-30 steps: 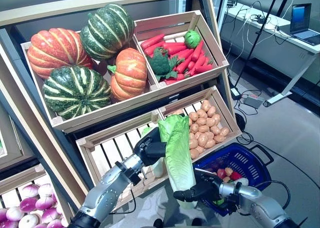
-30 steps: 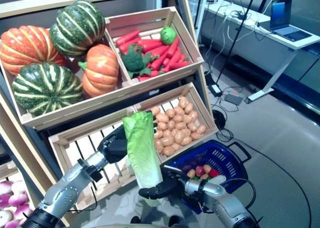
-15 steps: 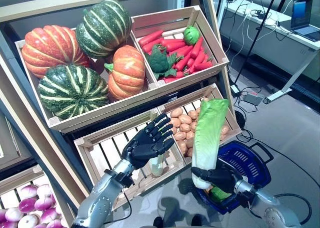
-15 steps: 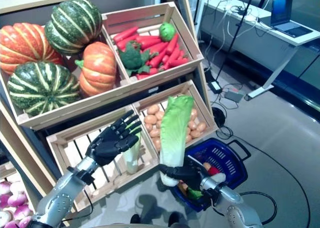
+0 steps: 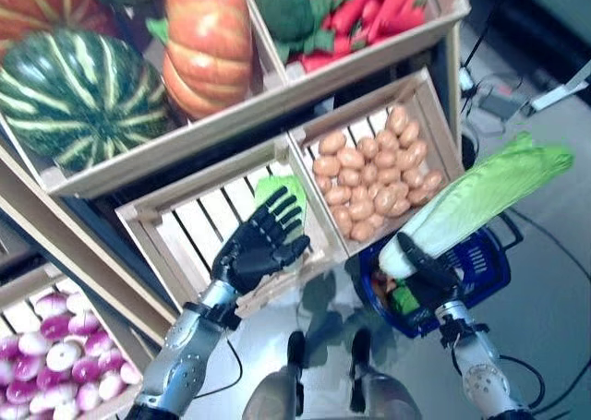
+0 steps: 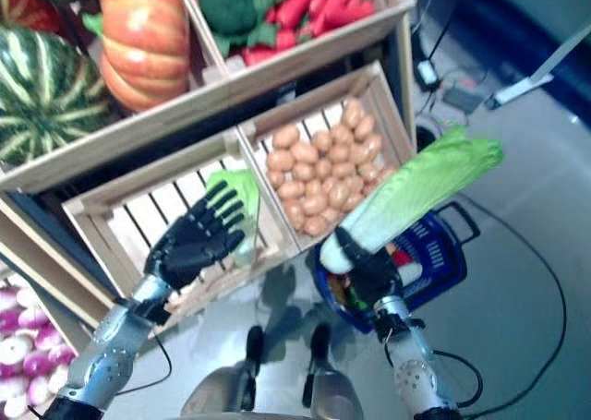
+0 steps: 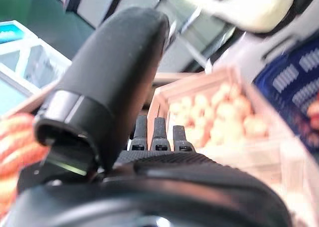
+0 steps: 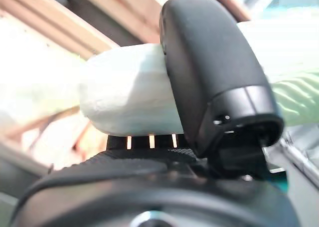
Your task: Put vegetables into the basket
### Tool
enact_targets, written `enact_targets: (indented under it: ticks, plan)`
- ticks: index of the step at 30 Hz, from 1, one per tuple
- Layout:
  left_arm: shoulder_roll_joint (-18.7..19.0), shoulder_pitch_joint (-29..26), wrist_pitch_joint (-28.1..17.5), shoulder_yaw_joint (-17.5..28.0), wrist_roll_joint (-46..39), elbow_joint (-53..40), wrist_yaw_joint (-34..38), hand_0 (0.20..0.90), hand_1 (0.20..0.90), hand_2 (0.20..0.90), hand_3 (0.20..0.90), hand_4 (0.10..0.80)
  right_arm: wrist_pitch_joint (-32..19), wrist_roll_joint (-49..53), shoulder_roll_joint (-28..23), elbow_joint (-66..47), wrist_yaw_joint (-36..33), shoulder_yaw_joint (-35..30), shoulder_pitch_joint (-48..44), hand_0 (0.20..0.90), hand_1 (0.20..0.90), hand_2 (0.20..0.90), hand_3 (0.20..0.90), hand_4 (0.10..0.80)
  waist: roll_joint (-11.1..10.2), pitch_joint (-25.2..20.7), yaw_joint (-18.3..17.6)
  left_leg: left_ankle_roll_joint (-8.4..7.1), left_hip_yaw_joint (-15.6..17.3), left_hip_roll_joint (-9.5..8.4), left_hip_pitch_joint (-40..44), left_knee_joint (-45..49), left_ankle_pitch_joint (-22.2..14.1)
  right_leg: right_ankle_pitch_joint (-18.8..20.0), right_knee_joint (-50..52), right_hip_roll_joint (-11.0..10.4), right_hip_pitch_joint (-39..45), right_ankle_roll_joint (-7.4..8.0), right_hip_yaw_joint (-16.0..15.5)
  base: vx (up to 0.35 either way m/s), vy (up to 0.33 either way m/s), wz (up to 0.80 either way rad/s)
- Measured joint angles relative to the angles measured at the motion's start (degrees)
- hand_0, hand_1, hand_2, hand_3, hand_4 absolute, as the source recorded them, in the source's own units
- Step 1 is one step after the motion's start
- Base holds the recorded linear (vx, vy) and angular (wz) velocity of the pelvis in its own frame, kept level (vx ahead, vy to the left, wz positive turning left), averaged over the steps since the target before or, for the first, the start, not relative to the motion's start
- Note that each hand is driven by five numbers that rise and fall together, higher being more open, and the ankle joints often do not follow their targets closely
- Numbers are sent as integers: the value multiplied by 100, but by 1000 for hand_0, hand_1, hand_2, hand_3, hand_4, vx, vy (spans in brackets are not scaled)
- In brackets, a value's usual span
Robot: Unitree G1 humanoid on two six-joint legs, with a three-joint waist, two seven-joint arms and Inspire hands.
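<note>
Several wooden crates [image 5: 305, 157] fill the shelving, holding pumpkins [image 5: 208, 42] up top and potatoes [image 5: 369, 185] lower right. Below sits the blue basket [image 5: 485, 263], already holding some produce. Above it, the right hand [image 5: 420, 265] is clenched round the white stalk end of a napa cabbage [image 5: 476, 198], which slants up and away over the basket's far side. I'd say tip the leafy end down and lower it before letting go. The left hand [image 5: 260, 249] hovers with fingers spread by the slatted crate, beside another cabbage [image 5: 277, 187].
</note>
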Motion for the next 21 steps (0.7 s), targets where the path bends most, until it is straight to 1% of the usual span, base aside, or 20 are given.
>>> enact_targets:
  ticks: [1,2,4,5,6,7,9,13,16,17,19,21]
  plan:
    - [-3,-31,-85,18,53,0,26,900,900,900,900,800,-42,117,5,36,-3,-48,-35,300,300,300,300,400,16,71,9,-11,5,-2,-74,64,-8,-2,49,3,-70,-3,-11,-167,-42,7]
    - [-2,-141,-245,37,97,5,69,900,900,900,900,800,-191,389,31,119,-40,-156,-145,300,300,300,300,400,54,261,24,-22,-4,-3,-201,168,-20,-10,164,0,-185,-16,-26,-218,-32,9]
    - [-5,-422,-415,28,71,40,89,900,900,900,900,800,-465,845,147,324,-169,-397,-520,300,300,300,300,400,74,558,34,-26,-18,-7,-526,395,-31,-44,428,-14,-518,-59,-45,-246,-10,6]
    - [-6,-551,-484,18,29,60,95,900,900,900,900,800,-573,1057,208,346,-244,-525,-697,300,300,300,300,400,81,661,43,-29,-22,-6,-726,507,-35,-59,568,-24,-726,-78,-45,-171,3,1]
    - [-24,-673,-573,-24,19,147,120,900,900,900,900,800,-802,1277,264,412,-304,-598,-891,300,300,300,300,400,80,734,60,-30,-21,-6,-961,631,-36,-80,732,-38,-979,-97,-43,-147,11,1]
    - [-43,-834,-578,-62,19,256,167,900,900,900,900,800,-953,1477,341,536,-390,-698,-1088,300,300,300,300,400,77,776,73,-31,-20,-7,-1139,717,-36,-106,884,-50,-1182,-111,-38,-100,13,0]
    - [-46,-912,-585,-145,18,412,254,900,900,900,900,800,-1090,1735,389,720,-494,-777,-1311,300,300,300,300,400,74,794,90,-35,-15,-10,-1306,838,-41,-158,1082,-67,-1395,-130,-10,-95,2,-1]
    - [-77,-987,-910,-280,-155,505,455,900,900,900,900,800,-1455,2037,376,1095,-630,-843,-1715,300,300,300,300,400,74,866,138,-74,-27,-26,-1742,1108,-82,-366,1642,-152,-1954,-147,20,-79,-26,2]
    - [-89,-1164,-1009,-367,-176,609,566,900,900,900,900,800,-1502,2419,363,1209,-679,-932,-1891,300,300,300,300,400,69,872,193,-97,-76,-40,-2090,1299,-77,-428,1925,-188,-2329,-192,2,-58,-36,9]
    - [-90,-1259,-1010,-400,-176,612,615,900,900,900,900,800,-1545,2627,351,1223,-734,-980,-1993,300,300,300,300,400,70,874,207,-93,-137,-64,-2286,1370,-77,-454,2069,-222,-2549,-218,-15,-61,-36,11]
    - [-90,-1341,-1023,-466,-177,631,677,900,900,900,900,800,-1641,2677,332,1388,-750,-991,-2123,300,300,300,300,400,70,875,230,-98,-160,-97,-2500,1537,-92,-493,2242,-246,-2742,-235,-52,-44,-32,14]
    - [-94,-1503,-1056,-541,-180,660,685,900,900,900,900,800,-1660,2846,280,1605,-833,-1016,-2335,300,300,300,300,400,68,876,252,-110,-181,-117,-2771,1801,-149,-610,2566,-324,-3018,-252,-76,-43,-24,16]
